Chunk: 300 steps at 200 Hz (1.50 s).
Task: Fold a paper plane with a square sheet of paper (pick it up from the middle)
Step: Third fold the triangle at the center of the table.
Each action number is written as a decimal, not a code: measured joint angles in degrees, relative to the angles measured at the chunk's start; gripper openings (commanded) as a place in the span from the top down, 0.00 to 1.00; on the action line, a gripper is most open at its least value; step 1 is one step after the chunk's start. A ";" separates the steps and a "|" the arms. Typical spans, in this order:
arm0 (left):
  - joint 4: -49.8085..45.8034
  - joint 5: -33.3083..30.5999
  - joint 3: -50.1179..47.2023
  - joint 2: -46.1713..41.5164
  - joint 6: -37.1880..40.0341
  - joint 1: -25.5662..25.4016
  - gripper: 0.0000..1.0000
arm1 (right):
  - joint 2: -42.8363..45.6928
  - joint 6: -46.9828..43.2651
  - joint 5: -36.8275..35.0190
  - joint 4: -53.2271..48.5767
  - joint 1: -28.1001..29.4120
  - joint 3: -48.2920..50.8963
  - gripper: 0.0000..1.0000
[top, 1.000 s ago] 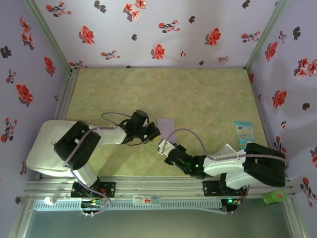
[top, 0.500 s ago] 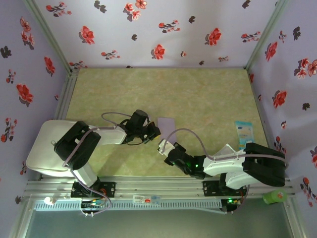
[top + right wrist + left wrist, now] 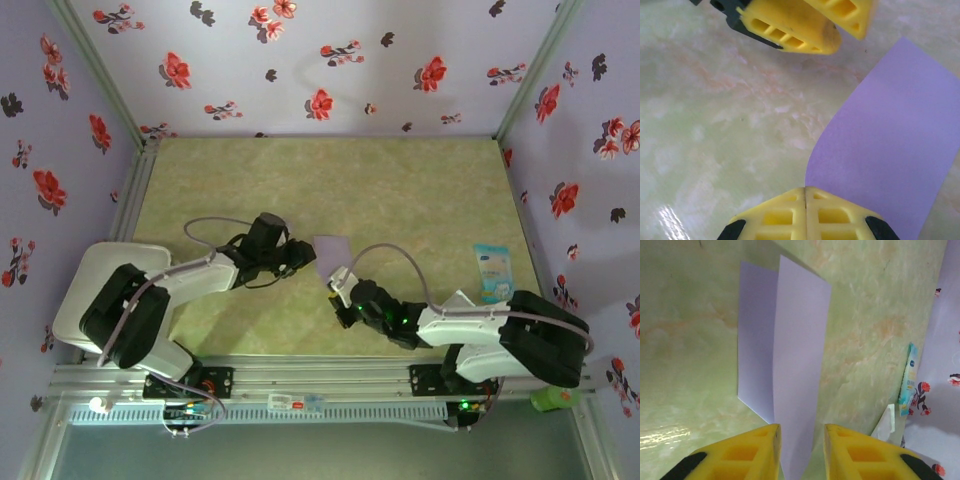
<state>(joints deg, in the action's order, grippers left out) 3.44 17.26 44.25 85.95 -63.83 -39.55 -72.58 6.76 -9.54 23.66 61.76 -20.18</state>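
Pale lavender square paper sheet [image 3: 800, 340] is standing folded beyond your open left tool [image 3: 801, 429] while your right tool [image 3: 805, 190] is pinching its edge; be matching corners before creasing.

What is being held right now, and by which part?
The right gripper pinches the lavender paper sheet at its near edge; the left gripper stands open beside it.

A small robot test booth, like a lab rig. Two robot arms, the left arm [image 3: 190, 278] and the right arm [image 3: 460, 322], are bolted to a metal rail [image 3: 320, 375] at the near edge of a green marbled surface [image 3: 400, 190]. Lavender walls [image 3: 300, 60] printed with red and black flowers enclose the left, far and right sides, framed by metal corner posts [image 3: 535, 70].
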 measured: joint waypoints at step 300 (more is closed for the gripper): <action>-10.49 3.28 9.01 8.20 8.94 1.88 0.58 | -3.08 22.73 31.85 1.81 -18.75 -2.62 1.00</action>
<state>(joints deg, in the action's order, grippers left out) -7.05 20.53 53.25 94.15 -54.89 -37.67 -75.66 29.50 22.31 25.47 43.00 -22.81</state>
